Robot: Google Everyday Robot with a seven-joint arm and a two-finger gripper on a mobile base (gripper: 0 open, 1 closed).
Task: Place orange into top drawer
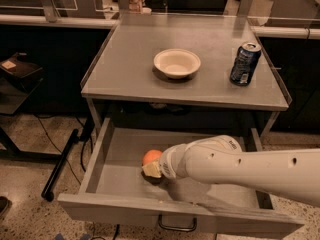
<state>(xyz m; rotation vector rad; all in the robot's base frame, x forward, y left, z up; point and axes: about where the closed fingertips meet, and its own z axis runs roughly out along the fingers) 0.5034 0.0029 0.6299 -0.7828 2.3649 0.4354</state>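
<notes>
Camera view: gripper (152, 168) low inside wide, shallow grey top drawer (120, 180), touching round orange fruit (151, 156); whether it grasps cannot be told.

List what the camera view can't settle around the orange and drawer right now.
Underside of the orange: hidden by the gripper in front of it inside the top drawer.
Most of the gripper: covered by the arm.
Right drawer floor: behind the arm.
Label on the can: too small to read.
</notes>
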